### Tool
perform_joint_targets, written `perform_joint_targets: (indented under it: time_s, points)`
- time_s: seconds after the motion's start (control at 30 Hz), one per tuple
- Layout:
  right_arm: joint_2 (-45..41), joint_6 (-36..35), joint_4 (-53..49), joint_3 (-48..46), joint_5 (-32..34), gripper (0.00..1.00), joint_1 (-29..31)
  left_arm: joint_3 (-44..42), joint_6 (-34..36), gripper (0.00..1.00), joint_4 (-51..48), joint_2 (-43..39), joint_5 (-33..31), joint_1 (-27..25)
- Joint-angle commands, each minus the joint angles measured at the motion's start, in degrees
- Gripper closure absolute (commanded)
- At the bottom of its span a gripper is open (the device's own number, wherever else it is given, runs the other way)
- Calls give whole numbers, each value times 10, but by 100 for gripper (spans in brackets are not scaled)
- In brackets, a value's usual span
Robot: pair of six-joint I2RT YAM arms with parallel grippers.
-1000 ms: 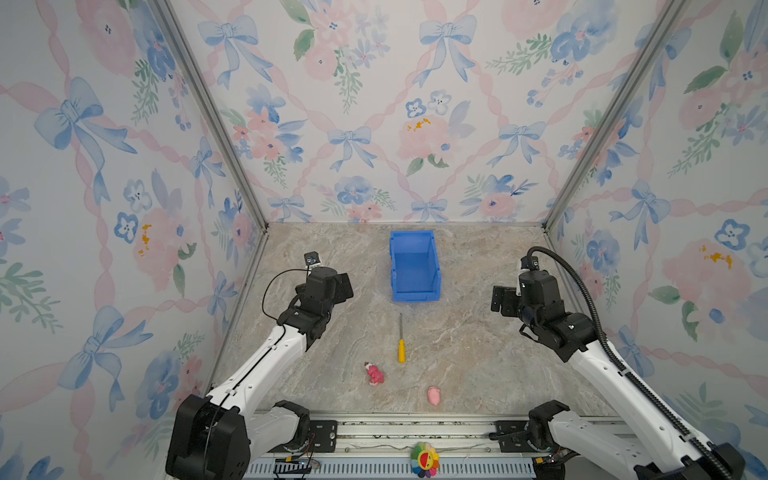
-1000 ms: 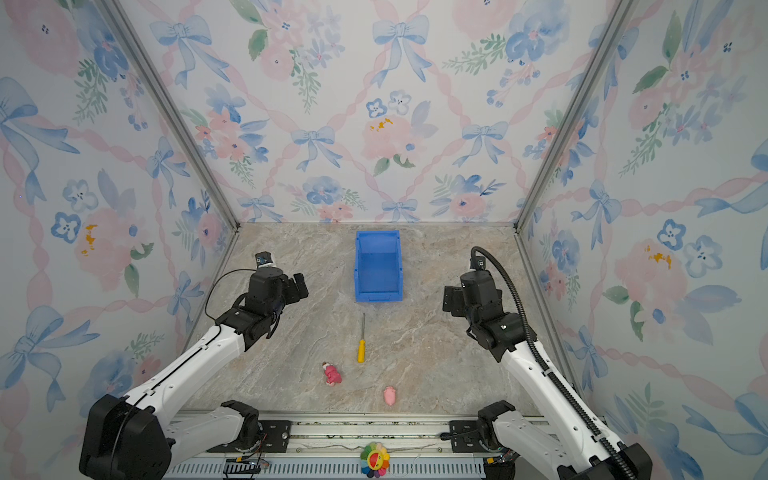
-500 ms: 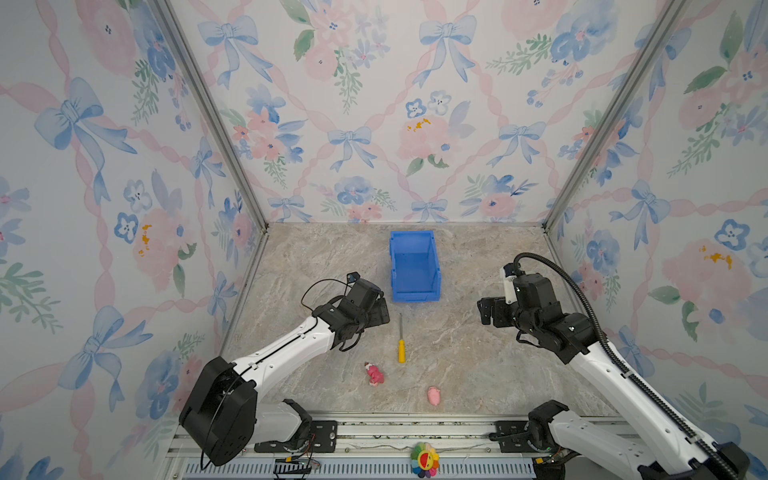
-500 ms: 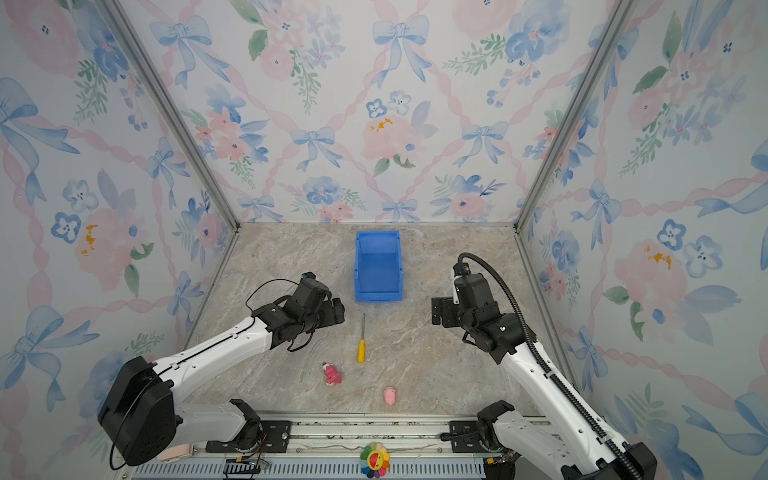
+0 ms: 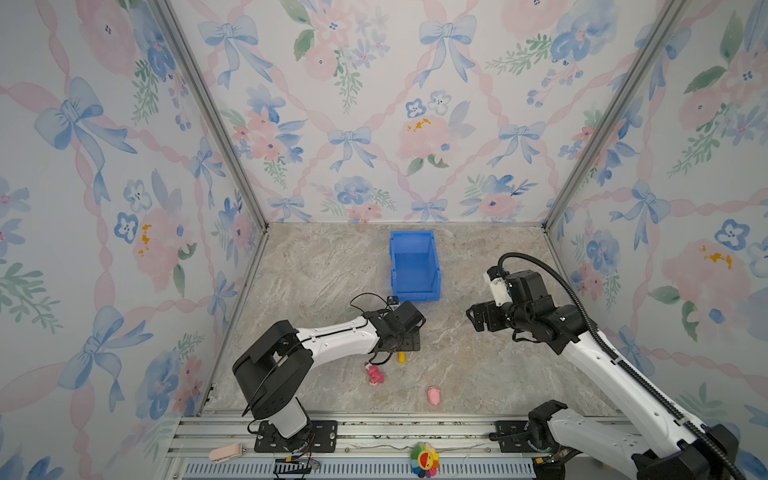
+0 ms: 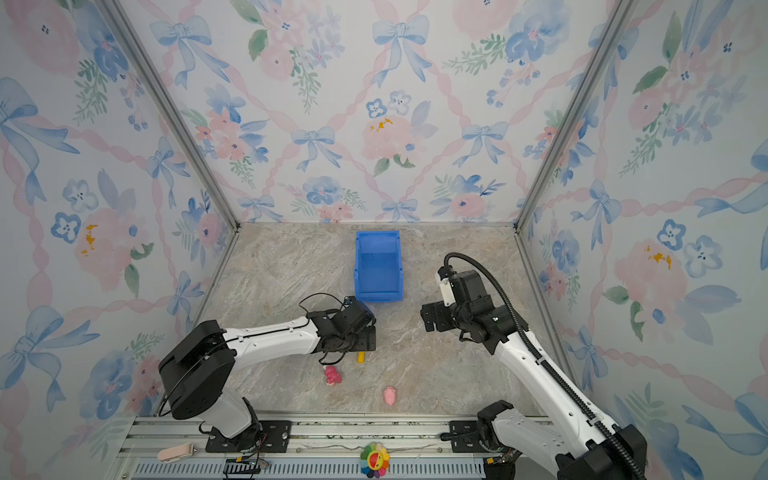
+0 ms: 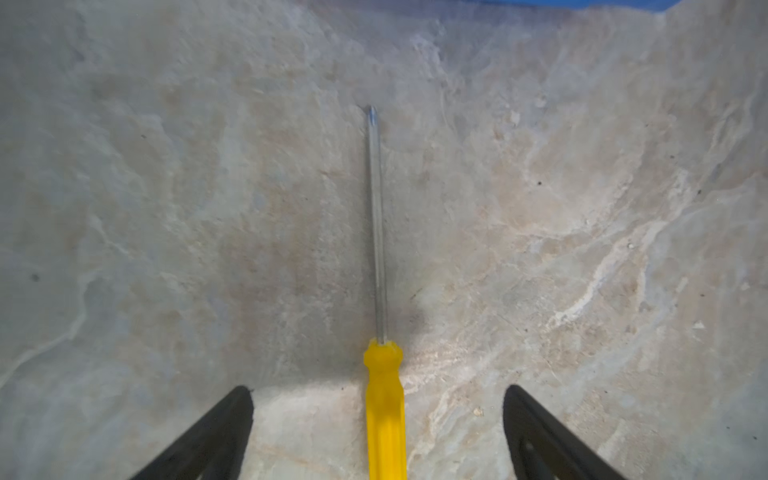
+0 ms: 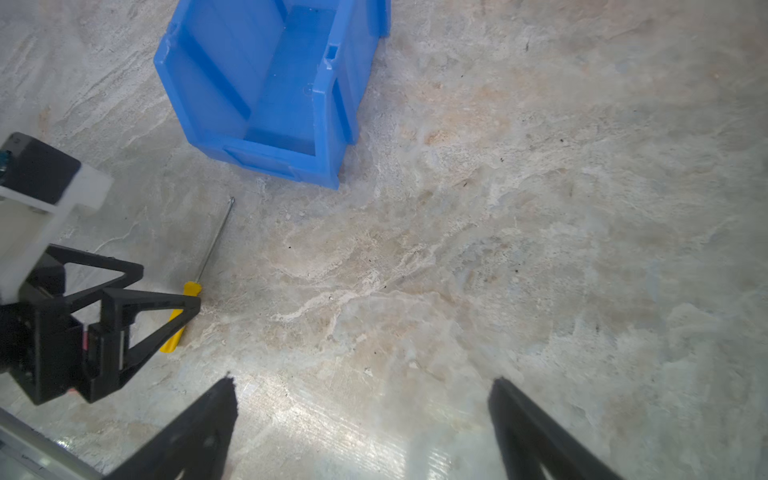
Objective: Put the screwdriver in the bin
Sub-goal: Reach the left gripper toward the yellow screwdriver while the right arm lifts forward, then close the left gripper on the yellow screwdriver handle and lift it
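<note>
Marble desk (image 5: 478,374), floral walls (image 5: 374,104). In both top views just the screwdriver (image 5: 401,357) handle end shows. The left wrist view adds its shaft, lying on the desk between left gripper (image 7: 377,390) jaws, which are wide open and not touching it, near the blue bin (image 5: 434,266). Right gripper (image 8: 363,380) jaws open, empty.

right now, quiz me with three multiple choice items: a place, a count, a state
1. Where is the screwdriver? A on the front rail; B on the table between the fingers of the left pincer; C against the back wall.
2. How many pink toys lie on the table? A one; B two; C four.
3. The right pincer is: A open and empty; B shut on a toy; C shut on the screwdriver.
Answers: 1 B, its handle lies between the open fingers; 2 B, two show in both top views; 3 A, fingers apart over bare table.
</note>
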Motion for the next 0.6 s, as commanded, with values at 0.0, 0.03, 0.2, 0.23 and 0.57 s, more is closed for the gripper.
perform_joint_targets:
  time_s: [0.0,0.03,0.2,0.23,0.57]
  points:
    - [2,3,18,0,-26,3,-2,25,-16,8,-25,28,-4,-7]
    - [4,9,19,-1,-23,3,-2,30,-15,9,-32,35,-8,-9]
    - [8,6,2,5,-3,3,-4,59,-13,23,-84,71,-27,-15]
    - [5,4,-1,5,3,3,-5,64,-9,26,-90,76,-29,-16]
    - [-14,6,2,-12,2,3,-28,93,-16,54,-127,121,-47,-33]
